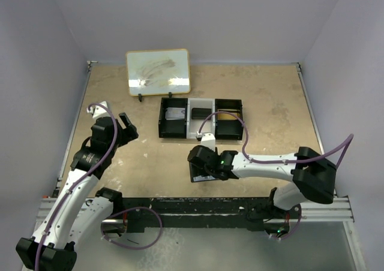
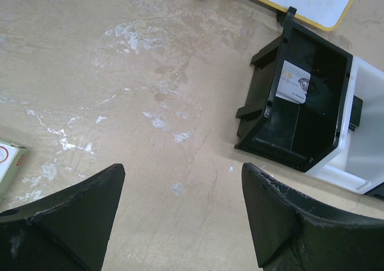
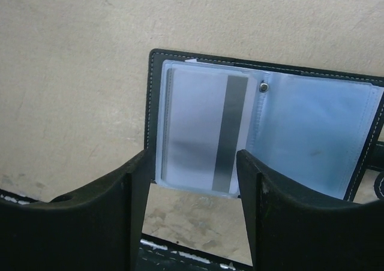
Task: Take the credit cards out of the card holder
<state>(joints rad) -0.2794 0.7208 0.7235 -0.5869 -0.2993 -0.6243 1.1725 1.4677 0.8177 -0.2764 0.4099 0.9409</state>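
The card holder [image 3: 312, 133] lies open and flat on the table, black with blue-grey clear sleeves and a snap dot. A card [image 3: 204, 127] with a grey magnetic stripe sits in its left sleeve. My right gripper [image 3: 192, 181] is open, its fingers on either side of the near edge of that sleeve, holding nothing. In the top view the right gripper [image 1: 200, 166] hovers over the card holder [image 1: 195, 175] near the table's front. My left gripper [image 1: 127, 126] is open and empty at the left, above bare table in the left wrist view [image 2: 183, 193]. Another card [image 2: 294, 82] leans inside the tray's left compartment.
A black-and-white three-compartment tray [image 1: 187, 133] stands at the middle back; it also shows in the left wrist view [image 2: 264, 97]. A yellow-framed whiteboard [image 1: 158, 71] stands behind it. A small white-green box [image 2: 9, 163] lies at the left edge. The metal base rail [image 1: 198, 208] runs along the front.
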